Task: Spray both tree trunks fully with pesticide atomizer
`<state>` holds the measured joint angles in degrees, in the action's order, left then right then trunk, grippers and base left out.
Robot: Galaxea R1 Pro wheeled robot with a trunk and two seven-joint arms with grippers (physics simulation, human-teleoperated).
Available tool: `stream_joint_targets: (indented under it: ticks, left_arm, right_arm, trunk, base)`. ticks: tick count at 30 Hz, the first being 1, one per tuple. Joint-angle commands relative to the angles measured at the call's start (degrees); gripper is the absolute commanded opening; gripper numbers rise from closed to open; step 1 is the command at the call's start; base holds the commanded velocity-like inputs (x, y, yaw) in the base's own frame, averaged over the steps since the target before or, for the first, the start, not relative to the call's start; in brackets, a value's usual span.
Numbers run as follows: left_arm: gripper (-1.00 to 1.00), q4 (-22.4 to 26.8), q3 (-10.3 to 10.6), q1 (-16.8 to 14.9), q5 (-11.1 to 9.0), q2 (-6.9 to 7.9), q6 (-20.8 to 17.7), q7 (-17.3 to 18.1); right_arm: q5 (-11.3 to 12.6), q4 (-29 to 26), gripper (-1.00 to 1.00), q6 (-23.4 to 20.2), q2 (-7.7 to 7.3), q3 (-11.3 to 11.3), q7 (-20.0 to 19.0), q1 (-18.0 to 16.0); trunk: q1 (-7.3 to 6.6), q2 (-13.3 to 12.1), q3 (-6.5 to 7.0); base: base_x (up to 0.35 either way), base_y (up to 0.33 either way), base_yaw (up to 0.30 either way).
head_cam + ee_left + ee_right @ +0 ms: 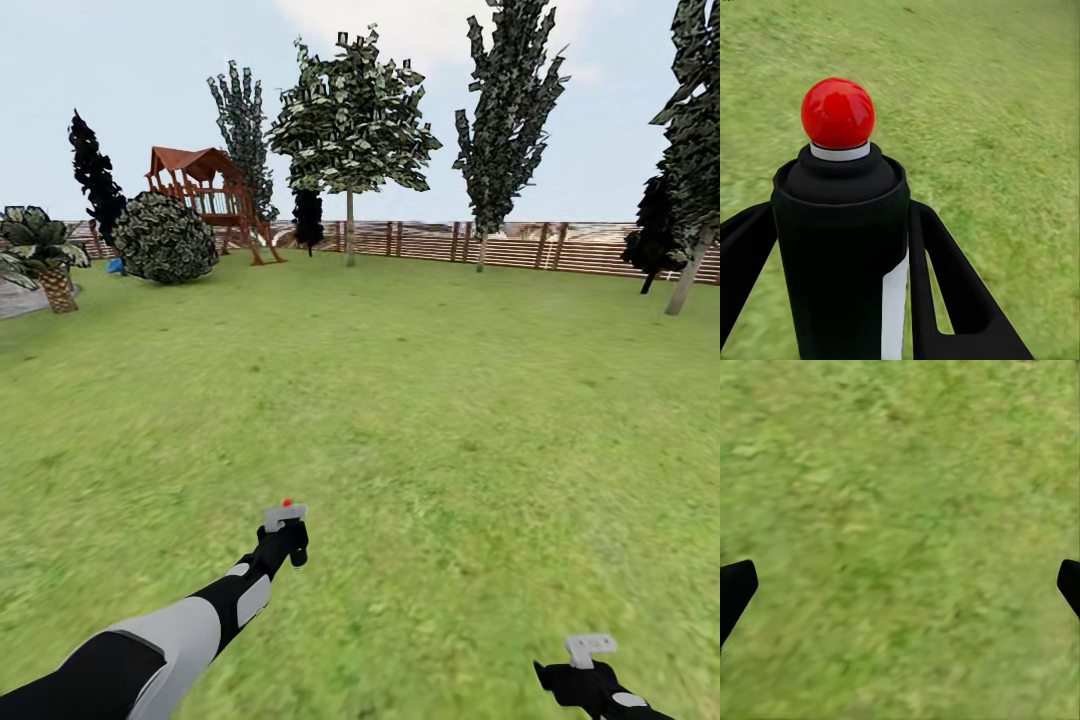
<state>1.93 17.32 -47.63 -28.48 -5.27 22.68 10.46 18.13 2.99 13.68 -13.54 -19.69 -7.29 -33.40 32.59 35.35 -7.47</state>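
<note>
Green lawn (420,400) is filling the ground of the garden from the robot out to a brown slatted fence (520,245) that is running along the far edge. Beyond the grass, a broad-leaved tree (350,130) is standing on a thin pale trunk (349,228) near the middle of the fence line, and a second tree (505,100) is rising to its right. Left of them, a red-brown wooden play tower (205,195) is standing behind a round dark bush (165,238), with a short palm (40,255) at the left edge.

Nearer the camera, the left arm (170,635) is reaching forward over the grass. Its left gripper (840,247) is clamping its black fingers (952,292) on either side of the spray bottle (840,225), a black can held upright, with a pale grey collar and a red ball (838,112) on top; in the head view only the bottle's red ball is showing above the gripper.

At the lower right of the head view, the right gripper (590,660) is hovering over bare grass; in its wrist view its two black fingertips (735,589) are standing far apart, with nothing between them.
</note>
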Motion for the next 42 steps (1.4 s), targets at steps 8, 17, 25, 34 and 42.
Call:
stream_joint_targets:
  ticks: [8, 17, 25, 34, 42]
  left_arm:
    - [-1.0, 0.0, 0.0, 0.0, 0.0, 0.0, 0.0, 0.0]
    - [-1.0, 0.0, 0.1, 0.0, 0.0, 0.0, 0.0, 0.0]
    - [-1.0, 0.0, 0.1, 0.0, 0.0, 0.0, 0.0, 0.0]
    - [-1.0, 0.0, 0.1, 0.0, 0.0, 0.0, 0.0, 0.0]
    - [-1.0, 0.0, 0.1, 0.0, 0.0, 0.0, 0.0, 0.0]
  right_arm:
    - [0.1, 0.0, 1.0, 0.0, 0.09, 0.0, 0.0, 0.0]
    - [-0.1, 0.0, 1.0, -0.1, 0.63, -0.1, 0.0, 0.0]
    - [-0.1, 0.0, 1.0, 0.0, 1.05, -0.2, 0.0, 0.0]
    - [-0.1, 0.0, 1.0, 0.0, 1.4, -0.2, 0.0, 0.0]
    - [-0.1, 0.0, 1.0, 0.0, 1.41, -0.2, 0.0, 0.0]
  trunk:
    - [0.0, 0.0, 0.0]
    - [0.0, 0.0, 0.0]
    - [0.0, 0.0, 0.0]
    - [0.0, 0.0, 0.05]
    - [0.0, 0.0, 0.05]
  base:
    - [0.35, 0.0, 0.0]
    - [0.35, 0.0, 0.0]
    - [0.35, 0.0, 0.0]
    - [0.35, 0.0, 0.044]
    - [0.35, 0.0, -0.047]
